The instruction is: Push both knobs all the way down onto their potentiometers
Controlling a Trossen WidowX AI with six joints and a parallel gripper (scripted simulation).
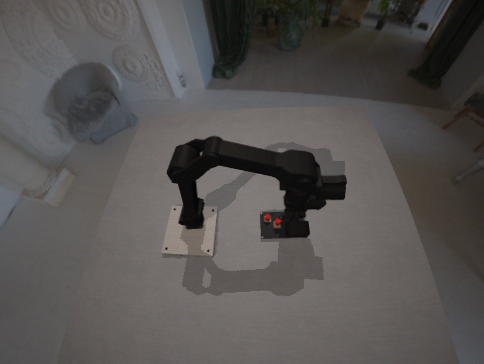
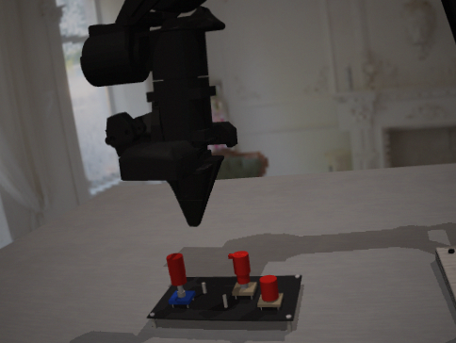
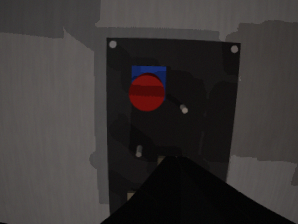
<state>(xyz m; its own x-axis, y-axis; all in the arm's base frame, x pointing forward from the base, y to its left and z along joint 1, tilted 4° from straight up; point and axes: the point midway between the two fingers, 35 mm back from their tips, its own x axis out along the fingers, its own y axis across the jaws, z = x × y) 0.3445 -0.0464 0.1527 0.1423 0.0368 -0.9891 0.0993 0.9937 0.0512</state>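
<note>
The dark circuit board stands on short legs. At one end, a tall red knob sits high above the blue potentiometer, with grey shaft showing between. A red knob with a side pointer stands on a tan potentiometer, with a short bit of shaft visible below it. A plain red knob sits low on another tan potentiometer. My gripper is shut and empty, pointing down above the board, clear of the knobs.
Two small pale posts stand on the board, one post near the blue potentiometer and another post nearer the middle. The arm's light base plate lies beyond the board's tan-potentiometer end.
</note>
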